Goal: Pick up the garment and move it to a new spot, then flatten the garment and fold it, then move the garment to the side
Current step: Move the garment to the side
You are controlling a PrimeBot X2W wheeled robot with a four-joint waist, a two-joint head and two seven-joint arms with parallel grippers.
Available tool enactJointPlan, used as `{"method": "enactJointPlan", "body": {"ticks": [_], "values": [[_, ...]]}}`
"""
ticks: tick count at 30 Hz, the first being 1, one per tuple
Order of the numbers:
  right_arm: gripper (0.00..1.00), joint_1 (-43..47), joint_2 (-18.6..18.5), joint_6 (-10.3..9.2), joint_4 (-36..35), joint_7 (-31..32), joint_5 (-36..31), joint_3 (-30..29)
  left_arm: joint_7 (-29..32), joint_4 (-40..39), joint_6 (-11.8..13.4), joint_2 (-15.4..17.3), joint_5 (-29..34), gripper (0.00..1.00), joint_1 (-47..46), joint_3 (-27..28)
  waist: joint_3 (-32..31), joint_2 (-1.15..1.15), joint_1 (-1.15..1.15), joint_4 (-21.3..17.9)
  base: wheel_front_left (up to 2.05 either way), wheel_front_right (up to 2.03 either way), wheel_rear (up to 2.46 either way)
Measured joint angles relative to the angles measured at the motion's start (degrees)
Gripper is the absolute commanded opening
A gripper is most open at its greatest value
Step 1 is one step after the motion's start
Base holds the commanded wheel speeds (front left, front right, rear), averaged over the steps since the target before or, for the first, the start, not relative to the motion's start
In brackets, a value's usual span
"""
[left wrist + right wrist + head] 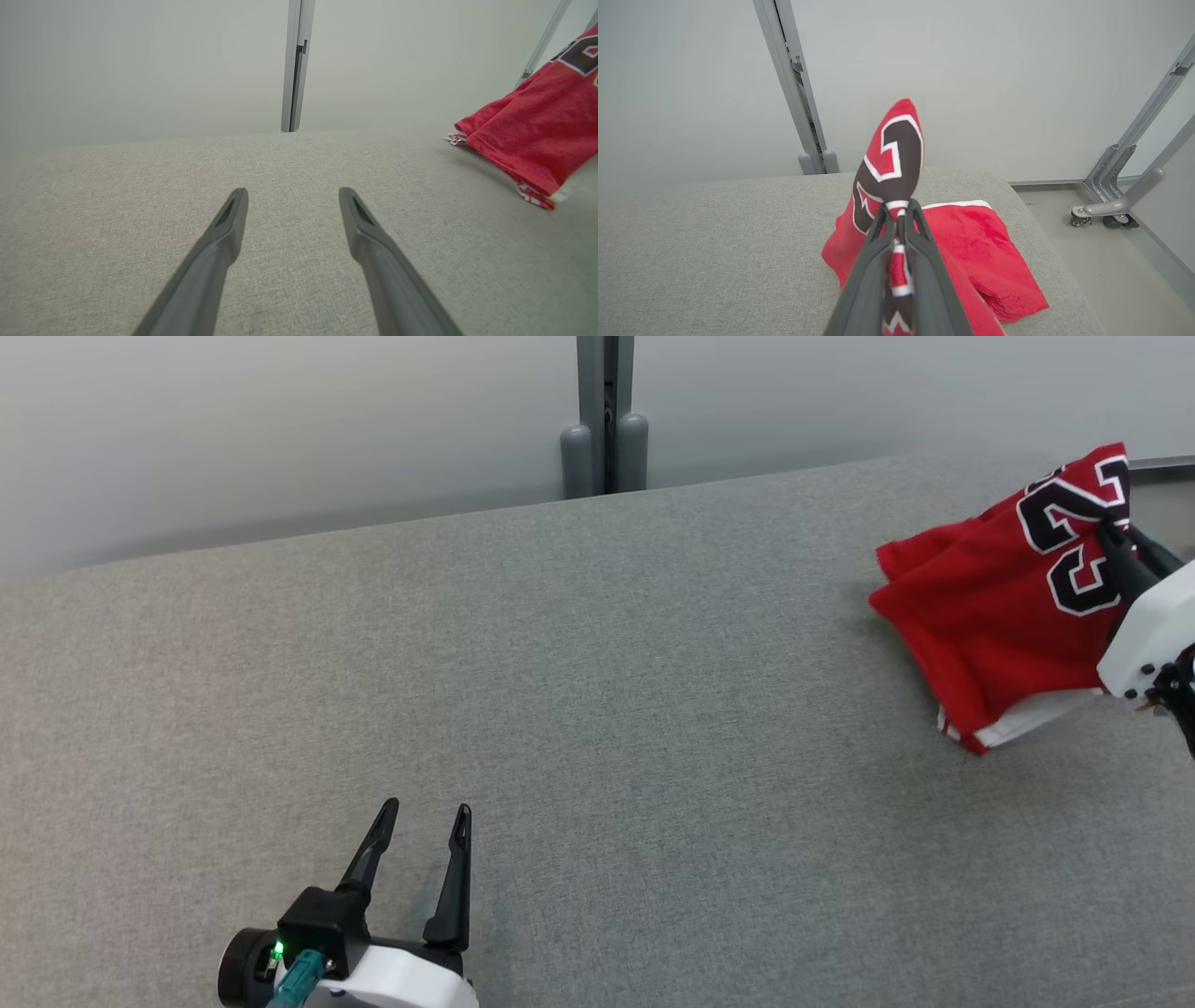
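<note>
The garment [999, 607] is a red jersey with black, white-edged numbers, bunched at the far right of the grey surface. My right gripper [1111, 537] is shut on a fold of it and holds that part raised, while the lower part trails on the surface. In the right wrist view the pinched cloth sticks up past my gripper [900, 212], with more of the garment [985, 252] lying beyond. My left gripper [425, 814] hovers open near the front left, far from the garment, with nothing between its fingers. Its own wrist view shows the left gripper [293, 196] and the garment [537, 126] at right.
The grey fabric surface [560, 709] stretches wide between the two grippers. A grey post [605, 420] stands behind its far edge against a pale wall. Past the right edge, a metal frame on castors [1111, 205] stands on the floor.
</note>
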Motion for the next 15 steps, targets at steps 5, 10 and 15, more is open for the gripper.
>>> {"method": "enactJointPlan", "body": {"ticks": [5,10,15], "values": [[0.00,-4.2,-1.0,0.00,2.1,1.3,-1.9,0.5,0.0,0.0,-0.4,-0.2,0.4,1.00,-1.0,0.3,1.4,0.00,0.00,1.6,0.00,0.00,0.00],[0.00,-7.9,-4.3,0.00,6.1,2.2,-4.0,0.6,0.0,0.0,-0.7,0.0,1.1,1.00,-2.1,0.6,3.7,0.00,0.00,3.3,0.00,0.00,0.00],[0.00,-10.8,-8.6,0.00,9.7,1.3,-6.6,-1.3,0.0,-0.2,-1.1,0.3,1.7,1.00,-2.7,0.5,6.0,0.00,0.00,4.8,0.00,0.00,0.00]]}}
